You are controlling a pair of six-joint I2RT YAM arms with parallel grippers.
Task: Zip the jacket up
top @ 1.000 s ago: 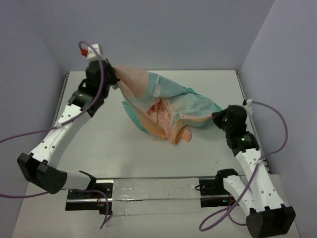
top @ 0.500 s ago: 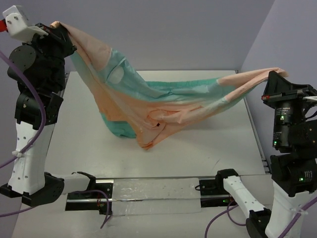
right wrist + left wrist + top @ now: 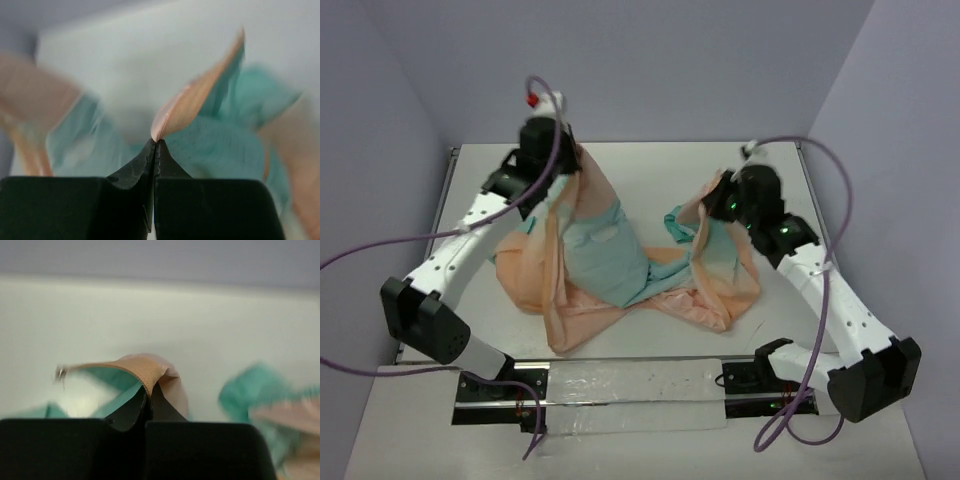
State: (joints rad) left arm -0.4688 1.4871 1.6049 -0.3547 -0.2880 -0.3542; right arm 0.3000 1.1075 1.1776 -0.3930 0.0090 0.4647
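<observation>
Top external view: along the near edge of the table (image 3: 670, 170) runs a metal rail (image 3: 620, 388), with the arm bases at either end of it. Just beyond the rail the jacket (image 3: 600, 265) lies crumpled across the middle of the table, its peach-orange folds spread low on the near side and teal-green cloth showing in the middle. From this heap two parts of the cloth rise into peaks, one on each side. The left arm (image 3: 460, 250) reaches from its base toward the far left, and the left claw (image 3: 565, 160) holds the taller, farther peak above the table. The right arm (image 3: 830, 300) bends in from the right, and the right claw (image 3: 718, 202) holds the nearer, lower peak, well apart from the left one. The cloth sags between them and rests on the table. Behind the table stands a plain lilac wall (image 3: 670, 70). In the left wrist view the two black fingers (image 3: 165, 412) are pressed together on a folded orange edge of the jacket, with teal lining showing beneath the fold and blurred teal cloth farther off to the right. In the right wrist view the fingers (image 3: 132, 170) are likewise pinched tight on an orange hem that stands up from their tips, with blurred teal and peach cloth beyond it on the pale table.
</observation>
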